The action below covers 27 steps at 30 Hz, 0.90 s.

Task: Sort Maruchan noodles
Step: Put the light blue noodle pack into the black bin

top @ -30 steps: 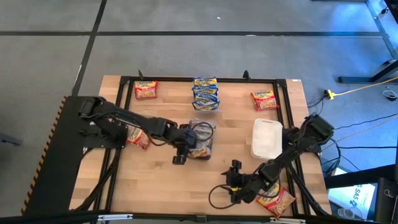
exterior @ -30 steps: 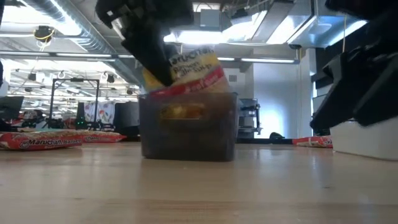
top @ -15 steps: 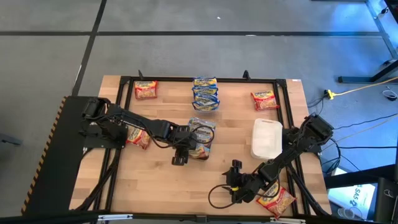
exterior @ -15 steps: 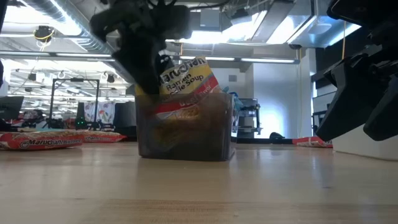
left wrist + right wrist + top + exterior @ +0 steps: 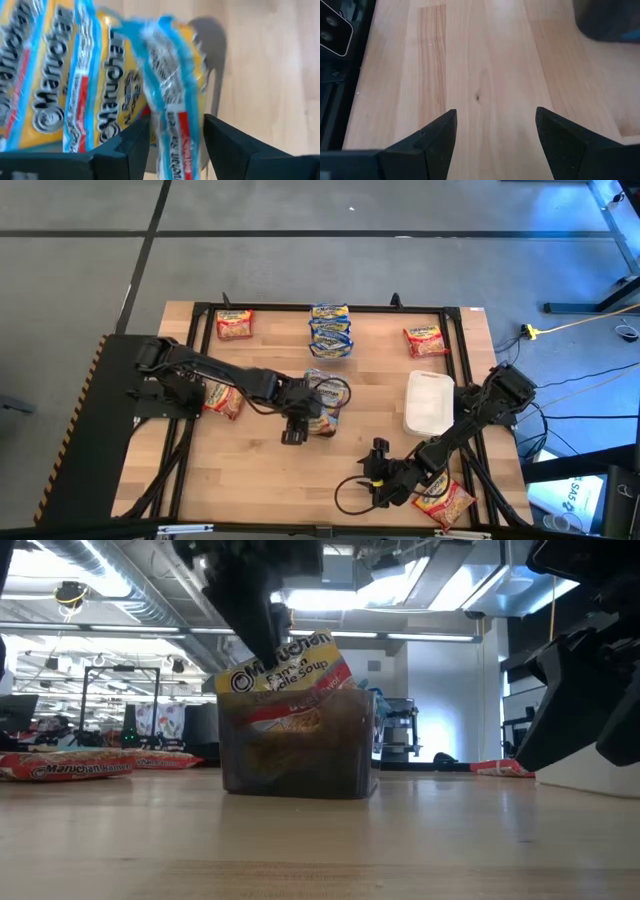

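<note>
maruchan noodles are stood on edge in the dark mesh basket mid-bench, so packets are kept filed together; the left gripper is seen over the basket. low view: a packet leans above the basket rim. left wrist: jaws stand apart around a blue-edged packet, apparently released. right wrist: right gripper is parked away from the basket, jaws open, empty.

Wooden table with scattered noodle packets, mesh basket, clear tub.

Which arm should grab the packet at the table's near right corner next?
Right. The right gripper is open over bare wood beside that packet; the left gripper is at the mesh basket mid-table.
</note>
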Each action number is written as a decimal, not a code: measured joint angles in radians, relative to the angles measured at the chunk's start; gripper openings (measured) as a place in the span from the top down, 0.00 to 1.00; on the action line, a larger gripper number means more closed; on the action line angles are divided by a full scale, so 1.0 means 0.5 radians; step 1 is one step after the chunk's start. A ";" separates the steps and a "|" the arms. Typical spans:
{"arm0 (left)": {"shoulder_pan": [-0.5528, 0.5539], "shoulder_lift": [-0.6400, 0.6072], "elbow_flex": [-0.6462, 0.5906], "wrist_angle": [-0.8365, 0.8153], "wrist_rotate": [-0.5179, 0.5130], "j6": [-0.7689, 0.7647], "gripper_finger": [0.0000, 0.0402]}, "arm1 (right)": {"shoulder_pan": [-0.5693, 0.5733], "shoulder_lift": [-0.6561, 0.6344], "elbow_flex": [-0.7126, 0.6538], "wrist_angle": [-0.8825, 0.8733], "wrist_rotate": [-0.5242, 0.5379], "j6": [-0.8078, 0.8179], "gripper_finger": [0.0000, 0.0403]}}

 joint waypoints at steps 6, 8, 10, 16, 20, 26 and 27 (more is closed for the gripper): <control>0.000 0.040 -0.003 0.056 -0.005 -0.027 0.55 | 0.002 -0.001 0.000 0.032 0.001 0.002 0.39; 0.000 0.038 0.000 0.109 0.007 -0.054 0.54 | 0.002 -0.001 0.000 0.034 -0.001 0.003 0.39; 0.000 0.038 0.000 0.109 0.008 -0.061 0.53 | 0.002 -0.001 0.000 0.035 -0.001 0.005 0.39; 0.000 0.070 0.000 0.148 0.012 -0.124 0.52 | 0.002 -0.001 0.000 0.046 -0.001 0.011 0.39; 0.000 0.120 -0.002 0.153 0.031 -0.145 0.53 | 0.002 -0.001 0.000 0.050 0.000 0.008 0.39; -0.009 0.144 -0.002 0.188 0.012 -0.168 0.62 | 0.002 -0.001 0.000 0.048 0.000 0.006 0.39; -0.009 0.144 -0.002 0.193 0.013 -0.168 0.64 | 0.002 -0.001 0.000 0.047 -0.002 0.006 0.39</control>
